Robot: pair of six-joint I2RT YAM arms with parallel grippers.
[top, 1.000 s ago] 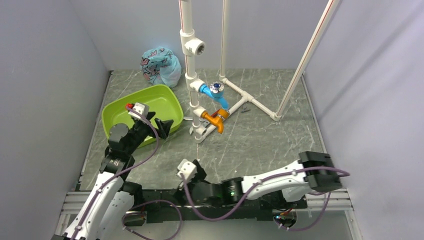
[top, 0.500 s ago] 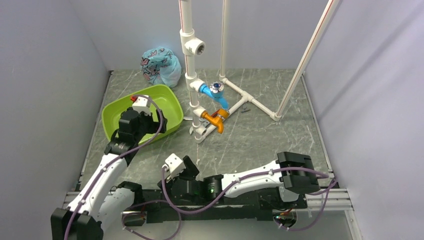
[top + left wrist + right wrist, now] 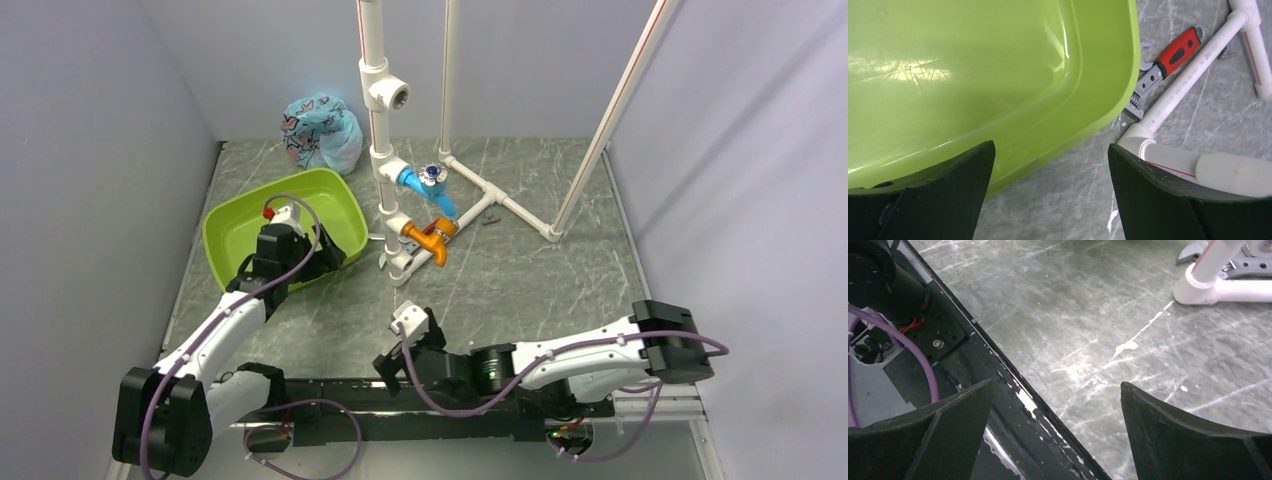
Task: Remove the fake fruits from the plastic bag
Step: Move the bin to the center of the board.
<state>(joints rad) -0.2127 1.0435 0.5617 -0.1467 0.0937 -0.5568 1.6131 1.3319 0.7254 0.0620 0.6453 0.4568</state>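
**A:** How far along is this?

**B:** Barely begun, I'd judge. At the left, the lime-green tub (image 3: 240, 225) shows no fruit in the part I can see. The left pincer (image 3: 1050, 150) hangs over its near right rim, jaws wide apart with nothing between them.

**A:** And the plastic bag?

**B:** The plastic bag (image 3: 322, 132) sits bunched up in the far left corner of the tabletop (image 3: 520, 270), well apart from both arms. The fake fruits show nowhere, so they're presumably inside it.

**A:** The right side?

**B:** The right pincer (image 3: 1056, 385) is low by the near edge, spread wide and holding nothing. Reaching the bag, opening it and lifting out both fruits are all left to do.
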